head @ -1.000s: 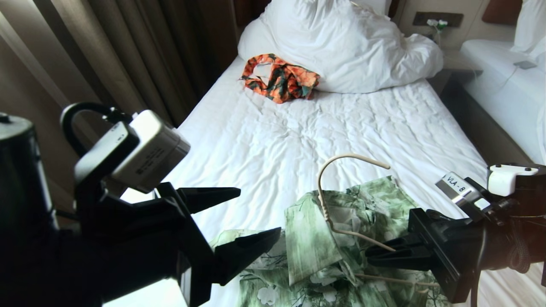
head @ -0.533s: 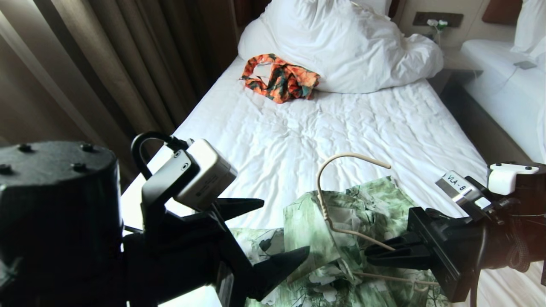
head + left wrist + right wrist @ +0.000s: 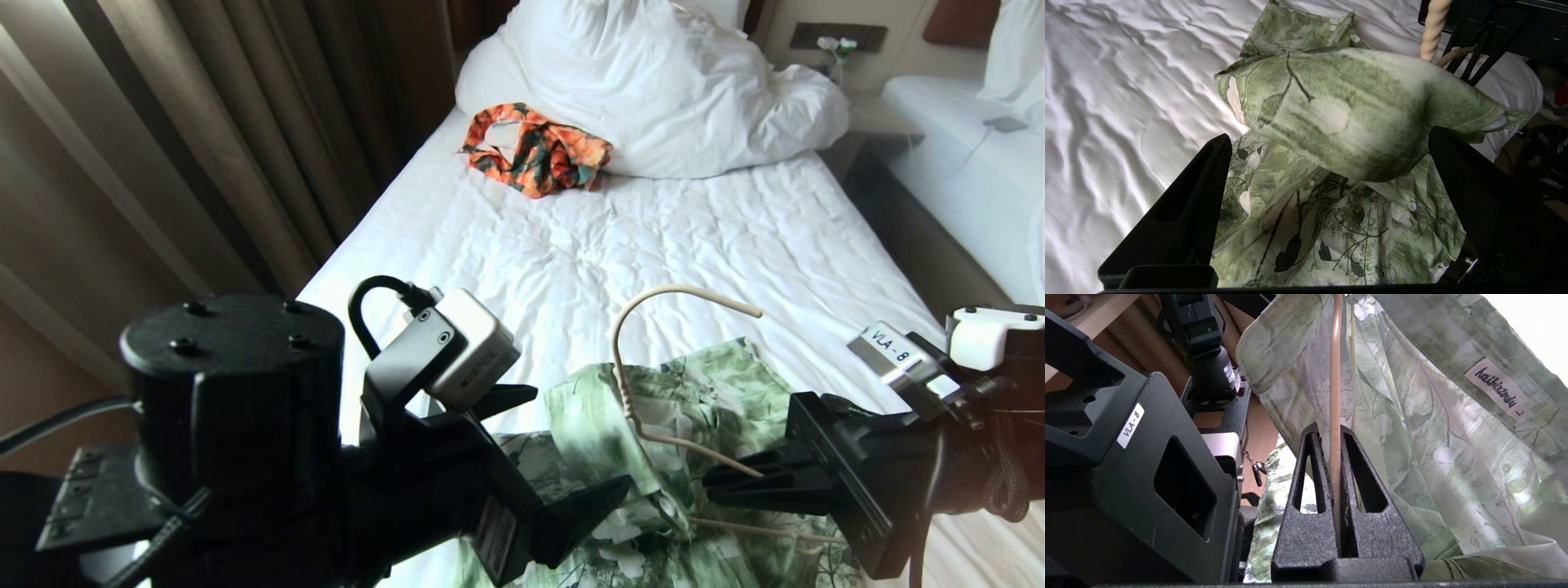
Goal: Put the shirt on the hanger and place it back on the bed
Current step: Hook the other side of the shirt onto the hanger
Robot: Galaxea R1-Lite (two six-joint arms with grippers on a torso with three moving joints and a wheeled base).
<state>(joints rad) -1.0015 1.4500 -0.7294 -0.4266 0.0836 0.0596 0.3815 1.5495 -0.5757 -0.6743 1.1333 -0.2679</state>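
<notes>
The shirt (image 3: 653,457) lies crumpled on the near part of the bed (image 3: 571,261), toward its right half. The hanger (image 3: 645,367) stands up out of the shirt, its hook arching above the cloth and its lower wire apparently running under the folds. The right gripper (image 3: 718,482) sits just right of the shirt, clamped on the hanger's wire. The left gripper (image 3: 563,457) is at the shirt's left edge, one finger on each side of a raised fold. Far behind, near the head of the bed, a small patterned garment (image 3: 535,147) rests against the left front of the heaped duvet (image 3: 653,82). A second bed (image 3: 971,163) stands to the right, across a narrow gap.
</notes>
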